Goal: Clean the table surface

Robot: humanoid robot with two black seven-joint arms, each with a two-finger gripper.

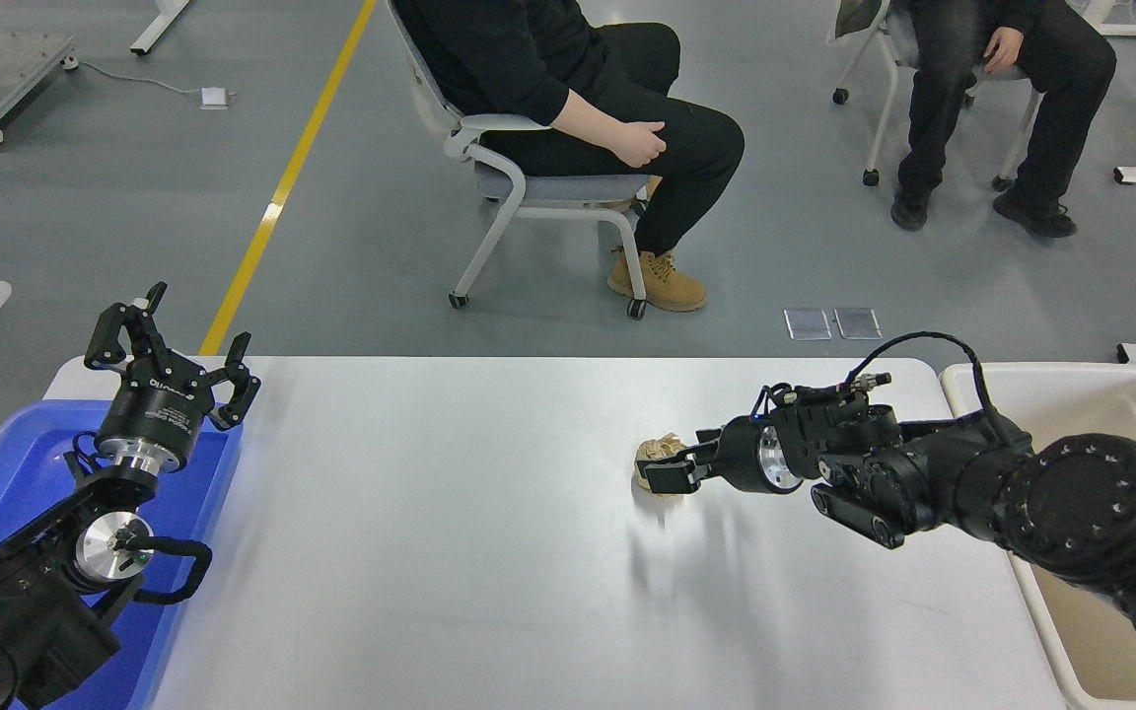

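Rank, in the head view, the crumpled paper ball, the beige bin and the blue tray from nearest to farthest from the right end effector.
1. Crumpled paper ball: at the right end effector, mid-table.
2. Beige bin: off the table's right edge.
3. Blue tray: far left, under the parked left arm.

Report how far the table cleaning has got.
Nothing looks finished: the crumpled brown paper ball sits on the table surface. In hand: the right gripper is at the ball, fingers open beside it, no grasp yet. Left: lift it and drop it in the beige bin. The left gripper is parked open over the blue tray.
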